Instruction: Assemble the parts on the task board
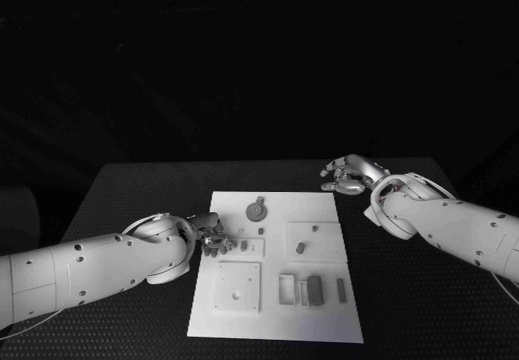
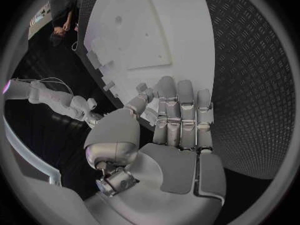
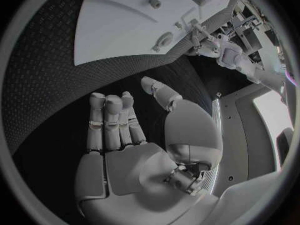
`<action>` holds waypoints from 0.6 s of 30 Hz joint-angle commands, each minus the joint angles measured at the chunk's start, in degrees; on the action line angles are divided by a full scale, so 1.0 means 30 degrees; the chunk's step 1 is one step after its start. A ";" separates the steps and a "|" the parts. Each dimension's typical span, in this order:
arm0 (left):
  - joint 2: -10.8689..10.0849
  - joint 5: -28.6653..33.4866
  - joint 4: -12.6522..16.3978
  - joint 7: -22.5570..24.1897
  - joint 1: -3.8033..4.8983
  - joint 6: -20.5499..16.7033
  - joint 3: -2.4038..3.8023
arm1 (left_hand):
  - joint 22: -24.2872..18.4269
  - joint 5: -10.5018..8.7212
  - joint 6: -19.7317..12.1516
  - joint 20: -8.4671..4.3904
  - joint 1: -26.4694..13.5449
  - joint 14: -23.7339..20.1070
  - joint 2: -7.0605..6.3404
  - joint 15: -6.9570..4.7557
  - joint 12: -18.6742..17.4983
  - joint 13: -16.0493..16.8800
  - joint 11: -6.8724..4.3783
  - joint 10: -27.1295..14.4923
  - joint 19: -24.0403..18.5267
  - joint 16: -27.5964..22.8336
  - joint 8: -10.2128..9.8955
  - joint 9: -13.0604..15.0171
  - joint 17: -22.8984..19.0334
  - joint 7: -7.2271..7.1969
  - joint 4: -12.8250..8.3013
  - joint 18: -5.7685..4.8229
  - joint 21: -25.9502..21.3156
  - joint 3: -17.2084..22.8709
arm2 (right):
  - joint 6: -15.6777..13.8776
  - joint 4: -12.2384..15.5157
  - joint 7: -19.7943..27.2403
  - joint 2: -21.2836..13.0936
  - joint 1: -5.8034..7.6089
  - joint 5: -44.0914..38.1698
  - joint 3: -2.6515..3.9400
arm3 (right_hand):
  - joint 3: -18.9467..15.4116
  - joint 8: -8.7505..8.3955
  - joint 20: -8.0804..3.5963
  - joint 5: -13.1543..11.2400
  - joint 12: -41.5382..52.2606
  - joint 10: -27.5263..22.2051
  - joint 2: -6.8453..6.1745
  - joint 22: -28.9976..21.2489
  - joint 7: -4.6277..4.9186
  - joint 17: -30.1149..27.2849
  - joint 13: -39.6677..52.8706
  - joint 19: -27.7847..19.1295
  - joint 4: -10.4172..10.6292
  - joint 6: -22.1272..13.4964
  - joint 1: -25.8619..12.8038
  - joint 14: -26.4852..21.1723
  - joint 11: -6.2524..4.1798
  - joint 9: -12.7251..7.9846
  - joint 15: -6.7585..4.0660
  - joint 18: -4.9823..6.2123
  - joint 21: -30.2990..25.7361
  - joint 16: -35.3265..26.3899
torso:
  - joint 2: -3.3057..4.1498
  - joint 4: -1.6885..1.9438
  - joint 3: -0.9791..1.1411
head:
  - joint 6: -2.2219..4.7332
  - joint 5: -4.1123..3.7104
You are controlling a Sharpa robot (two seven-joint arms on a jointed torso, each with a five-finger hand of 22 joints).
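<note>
Black table [image 1: 141,187] with ribbed, diamond-pattern surface; beyond far edge, room in unlit darkness, no walls discernible

White task board [image 1: 276,315] laid flat at table centre; small grey parts [image 1: 315,289] seen lying on it, round part [image 1: 256,211] possibly flat.

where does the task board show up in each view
Head view: task board in the table's middle, between the left hand and right hand.
Left wrist view: beyond that hand's fingertips.
Right wrist view: beyond the fingertips.
Shared landmark: the round part.
</note>
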 commanded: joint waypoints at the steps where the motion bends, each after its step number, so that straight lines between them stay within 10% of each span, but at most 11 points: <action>1: 0.0127 0.0232 -0.0130 -0.0212 -0.0075 0.0604 -0.0052 | -0.0036 -0.0614 -0.0029 -0.2035 -0.0196 0.0095 -0.0487 -0.0083 -0.0155 0.0047 0.0015 0.0026 0.0129 -0.0078 -0.0117 0.0022 0.0000 0.0103 0.0386 -0.0055 -0.0062 -0.0050 | 0.0196 0.0028 0.0056 0.0009 -0.0007 -0.0053 0.0008 | -0.0126 0.0084 0.0021 0.0089 0.0085 -0.0115 0.0034 -0.0024 0.0114 -0.0019 -0.0017 -0.0096 0.0022 0.0020 -0.0215 -0.0111 -0.0027 -0.0029 0.0015 0.0267 0.0130 0.0066 | 0.0012 -0.0021 0.0014 | -0.0014 0.0012; 18: 0.0061 0.0174 -0.0475 -0.0663 -0.0077 0.0690 -0.0045 | -0.0144 -0.2757 0.0049 -0.2109 -0.1299 0.0126 -0.2852 -0.0137 -0.0394 0.0243 -0.0025 0.0094 0.0157 -0.0228 -0.0338 0.0141 0.0131 0.0059 0.2826 0.0035 -0.0147 -0.0047 | 0.0172 0.0028 0.0065 -0.0020 -0.0007 -0.0053 0.0008 | -0.0135 0.0084 0.0022 0.0086 0.0089 -0.0118 0.0030 -0.0027 0.0115 -0.0024 -0.0025 -0.0098 0.0024 0.0015 -0.0222 -0.0115 -0.0026 -0.0033 0.0016 0.0267 0.0132 0.0067 | -0.0007 0.0016 -0.0016 | -0.0017 -0.0076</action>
